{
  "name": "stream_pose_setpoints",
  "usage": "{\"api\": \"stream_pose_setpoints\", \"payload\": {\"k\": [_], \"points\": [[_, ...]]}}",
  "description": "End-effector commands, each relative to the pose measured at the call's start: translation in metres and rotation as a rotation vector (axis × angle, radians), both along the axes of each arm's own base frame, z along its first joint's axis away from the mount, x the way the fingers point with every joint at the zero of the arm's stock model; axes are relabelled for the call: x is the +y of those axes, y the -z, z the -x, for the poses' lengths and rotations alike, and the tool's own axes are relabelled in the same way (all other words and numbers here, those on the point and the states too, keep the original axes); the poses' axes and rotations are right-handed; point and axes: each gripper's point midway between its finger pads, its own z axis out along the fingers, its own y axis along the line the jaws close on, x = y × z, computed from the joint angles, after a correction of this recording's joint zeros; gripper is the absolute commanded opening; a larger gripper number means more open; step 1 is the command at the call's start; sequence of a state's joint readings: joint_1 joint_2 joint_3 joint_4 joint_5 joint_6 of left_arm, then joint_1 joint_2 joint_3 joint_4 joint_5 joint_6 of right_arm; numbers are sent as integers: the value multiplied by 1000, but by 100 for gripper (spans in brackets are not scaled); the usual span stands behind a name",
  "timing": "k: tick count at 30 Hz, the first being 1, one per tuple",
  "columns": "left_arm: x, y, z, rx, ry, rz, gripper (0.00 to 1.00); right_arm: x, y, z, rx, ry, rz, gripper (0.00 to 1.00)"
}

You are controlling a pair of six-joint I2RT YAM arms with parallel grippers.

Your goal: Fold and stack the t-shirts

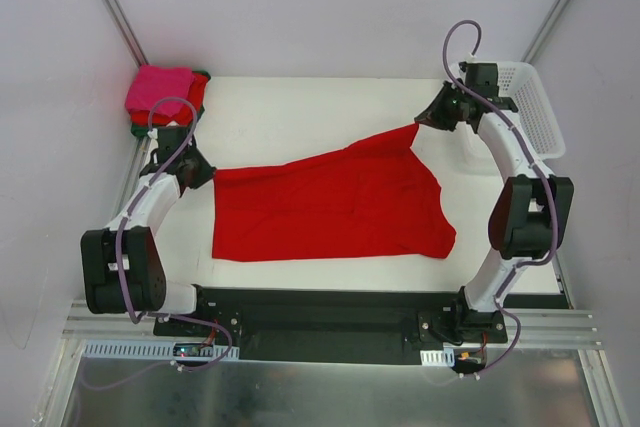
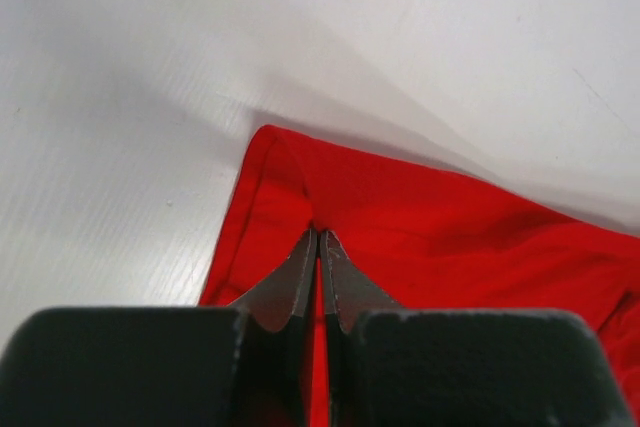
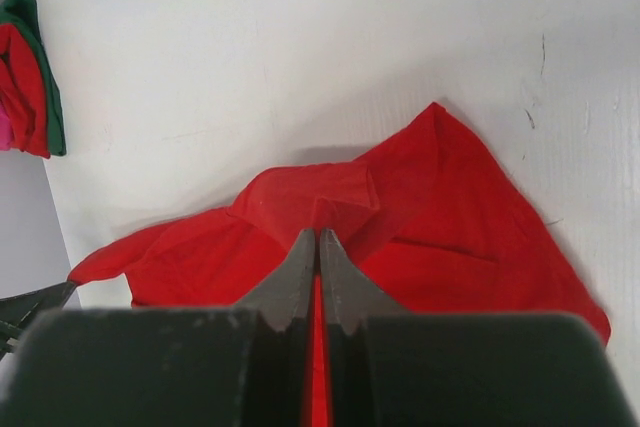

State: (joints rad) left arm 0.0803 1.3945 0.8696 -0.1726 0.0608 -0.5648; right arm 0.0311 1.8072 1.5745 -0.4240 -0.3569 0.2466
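Observation:
A bright red t-shirt (image 1: 330, 207) lies spread across the middle of the white table (image 1: 300, 107), stretched between both arms. My left gripper (image 1: 205, 171) is shut on its left edge; in the left wrist view the cloth (image 2: 430, 227) is pinched between the fingertips (image 2: 300, 257). My right gripper (image 1: 422, 121) is shut on the shirt's far right corner, lifting it into a point; in the right wrist view the red fabric (image 3: 440, 217) bunches at the fingertips (image 3: 335, 252). A stack of folded t-shirts (image 1: 165, 92), hot pink on top with red and dark green below, sits at the far left corner.
A white lattice basket (image 1: 535, 107) stands at the far right edge of the table, behind the right arm. The folded stack (image 3: 30, 87) shows at the left edge of the right wrist view. Metal frame posts rise at both back corners.

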Motion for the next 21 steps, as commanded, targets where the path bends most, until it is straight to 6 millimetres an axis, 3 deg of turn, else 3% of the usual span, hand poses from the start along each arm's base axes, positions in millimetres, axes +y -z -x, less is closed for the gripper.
{"api": "stream_pose_setpoints", "payload": {"k": [1, 7, 12, 21], "points": [[-7, -11, 13, -13, 13, 41, 0, -2, -35, 19, -68, -6, -7, 1], [-9, -11, 20, -10, 18, 45, 0, -6, -56, 42, -108, -8, 16, 1], [-8, -10, 21, -5, 18, 44, 0, -4, -76, 77, -146, -22, 7, 1], [-8, -22, 24, -13, 21, 34, 0, -15, -75, 127, -130, -2, 65, 1]]}}
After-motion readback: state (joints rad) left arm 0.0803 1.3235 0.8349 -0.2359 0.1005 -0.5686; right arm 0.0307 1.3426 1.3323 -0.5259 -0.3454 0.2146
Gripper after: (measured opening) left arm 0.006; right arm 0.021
